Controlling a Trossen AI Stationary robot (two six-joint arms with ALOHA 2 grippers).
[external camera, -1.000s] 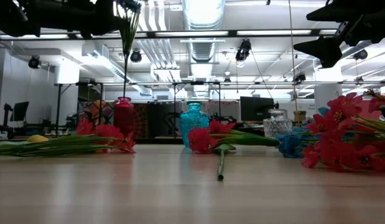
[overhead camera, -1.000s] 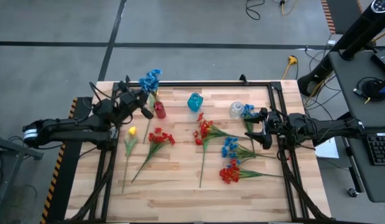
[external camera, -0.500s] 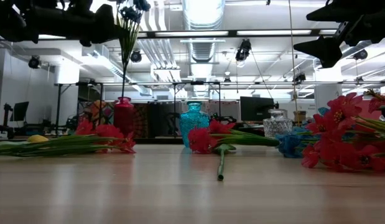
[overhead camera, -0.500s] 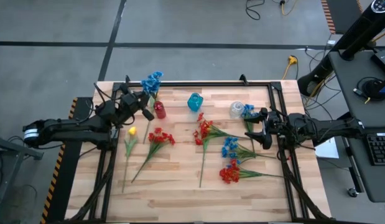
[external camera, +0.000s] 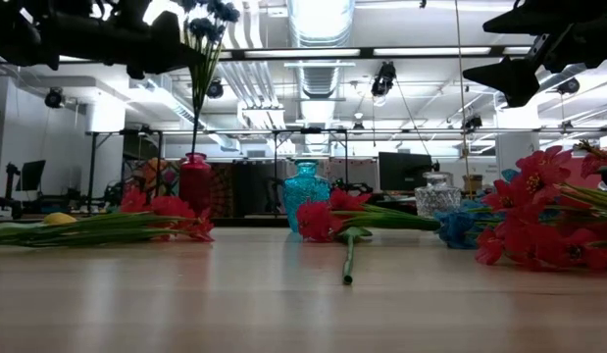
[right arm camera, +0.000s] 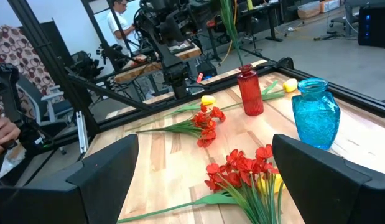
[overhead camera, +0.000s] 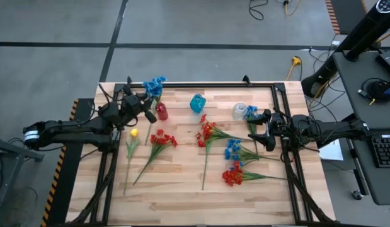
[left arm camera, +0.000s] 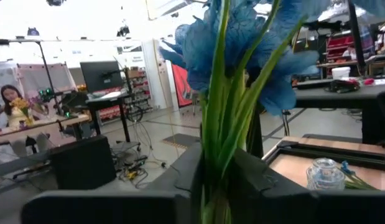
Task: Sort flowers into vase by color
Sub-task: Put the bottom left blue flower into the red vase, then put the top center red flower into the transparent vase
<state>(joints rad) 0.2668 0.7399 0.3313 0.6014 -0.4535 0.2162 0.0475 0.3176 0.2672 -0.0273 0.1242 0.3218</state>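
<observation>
as i watch from the remote desk:
left pincer (overhead camera: 146, 108): raised by the red vase (overhead camera: 162, 112), stem of the blue flower (overhead camera: 154, 84) between its fingers; i can't tell if they grip.
blue flower: stem end in the red vase's mouth.
right pincer (overhead camera: 263, 129): spread wide, near the clear vase (overhead camera: 239, 111).
worktop (overhead camera: 182, 195): red flowers (overhead camera: 162, 139) and a yellow flower (overhead camera: 133, 133) lying flat.
</observation>
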